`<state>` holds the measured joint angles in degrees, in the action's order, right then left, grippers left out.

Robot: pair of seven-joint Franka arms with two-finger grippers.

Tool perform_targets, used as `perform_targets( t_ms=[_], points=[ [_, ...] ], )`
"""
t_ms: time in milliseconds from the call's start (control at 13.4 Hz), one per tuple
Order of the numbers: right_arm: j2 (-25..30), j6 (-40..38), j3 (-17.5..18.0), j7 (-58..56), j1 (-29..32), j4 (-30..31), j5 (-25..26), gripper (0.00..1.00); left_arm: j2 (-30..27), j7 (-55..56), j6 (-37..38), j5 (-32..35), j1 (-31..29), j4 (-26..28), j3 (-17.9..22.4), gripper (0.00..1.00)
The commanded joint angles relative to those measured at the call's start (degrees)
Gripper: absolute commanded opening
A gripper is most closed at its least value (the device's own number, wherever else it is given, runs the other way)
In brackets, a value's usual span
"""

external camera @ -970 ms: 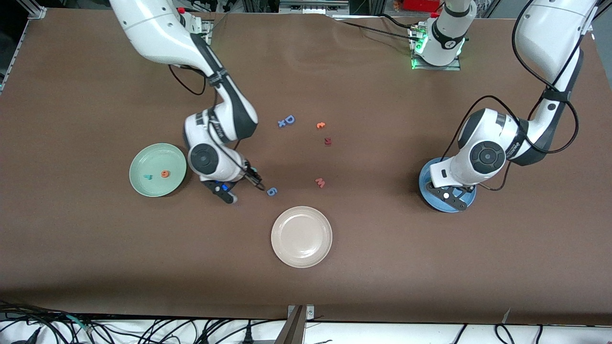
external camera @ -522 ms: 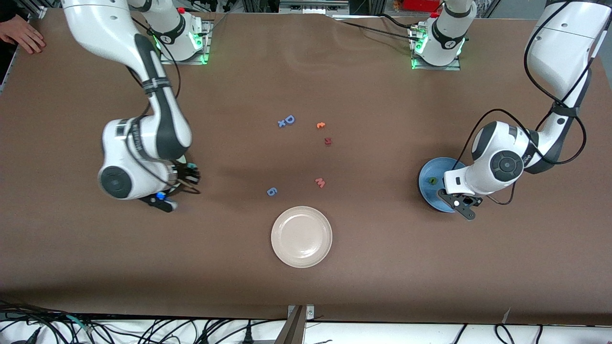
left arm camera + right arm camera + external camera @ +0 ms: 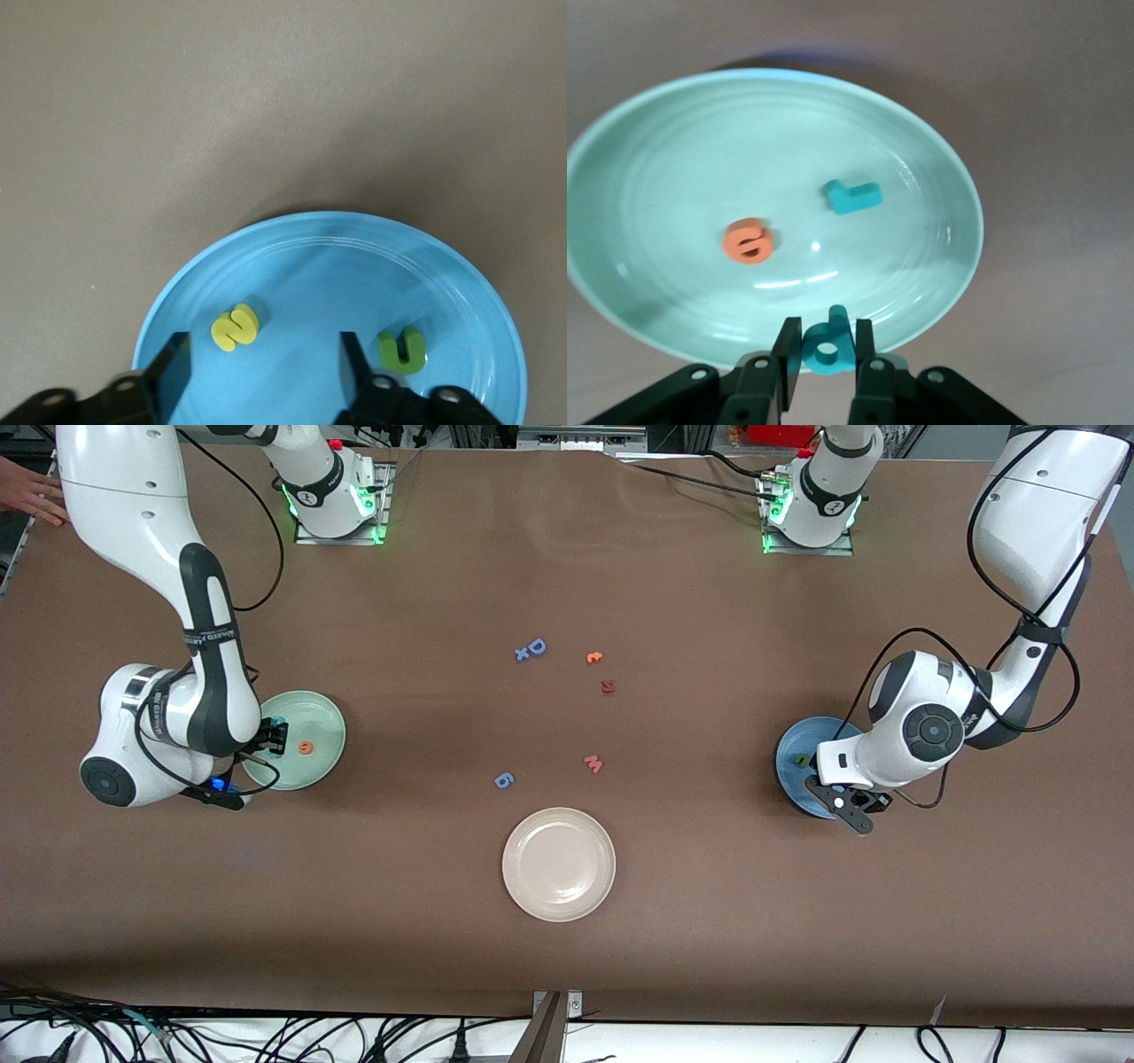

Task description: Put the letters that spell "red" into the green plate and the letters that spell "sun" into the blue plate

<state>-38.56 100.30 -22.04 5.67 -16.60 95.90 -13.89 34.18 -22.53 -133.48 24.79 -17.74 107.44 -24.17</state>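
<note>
My right gripper [image 3: 826, 354] hangs over the rim of the green plate [image 3: 326, 724], shut on a teal "d" [image 3: 828, 345]. In that plate [image 3: 656, 177] lie an orange "e" [image 3: 749, 241] and a teal "r" [image 3: 852, 196]. My left gripper [image 3: 261, 372] stands open just above the blue plate [image 3: 354, 266], with nothing between its fingers. A yellow "s" [image 3: 235, 326] and a green "u" [image 3: 403, 348] rest in the blue plate [image 3: 788, 748]. In the front view the left gripper [image 3: 852, 808] covers the part of the plate nearer the camera.
A beige plate [image 3: 558, 864] sits nearest the front camera at mid-table. Loose letters lie in the middle: a blue "6" [image 3: 503, 780], a pink "w" [image 3: 593, 763], a dark red letter [image 3: 608, 686], an orange letter [image 3: 594, 657] and a blue "D" [image 3: 532, 648].
The right arm swung from beside the blue "6" to the green plate, carrying the teal letter. The left gripper opened over the blue plate.
</note>
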Motion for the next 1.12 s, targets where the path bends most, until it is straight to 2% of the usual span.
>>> perform_targets(
  t_ms=[0,75,149,299,522,746,1045],
  points=[
    [0.68,2.36,0.24,-0.84,-0.71,2.18,-0.87,0.45,-2.97,-0.85,3.91,1.49,-0.01,-0.47,-1.65,1.00],
    [0.77,2.45,0.24,-0.84,-0.71,2.10,-0.87,0.83,-4.37,-0.15,6.19,0.97,-0.10,-0.56,-3.49,1.00],
    [1.21,2.36,0.24,-0.75,-0.71,1.84,-0.87,0.97,-5.95,0.11,8.48,0.44,-0.10,-0.65,-4.56,1.00],
    [3.13,1.75,0.24,-0.75,-0.71,1.40,-0.96,0.99,-9.38,0.38,12.96,-0.70,-0.19,-0.83,-6.06,1.00],
    [8.92,0.17,0.15,-0.83,-0.80,0.26,-0.87,0.99,-15.35,0.55,19.20,-9.38,-0.01,-1.52,-6.32,1.00],
    [14.46,-1.42,0.15,-0.75,-0.80,-2.20,-0.52,1.00,-16.69,2.74,33.85,-12.75,-0.01,-10.72,-8.07,1.00],
    [21.23,-2.12,0.76,-0.92,-1.15,-3.35,-0.61,1.00,-16.87,15.56,51.61,-13.01,-0.01,-24.70,-13.17,1.00]
  ],
)
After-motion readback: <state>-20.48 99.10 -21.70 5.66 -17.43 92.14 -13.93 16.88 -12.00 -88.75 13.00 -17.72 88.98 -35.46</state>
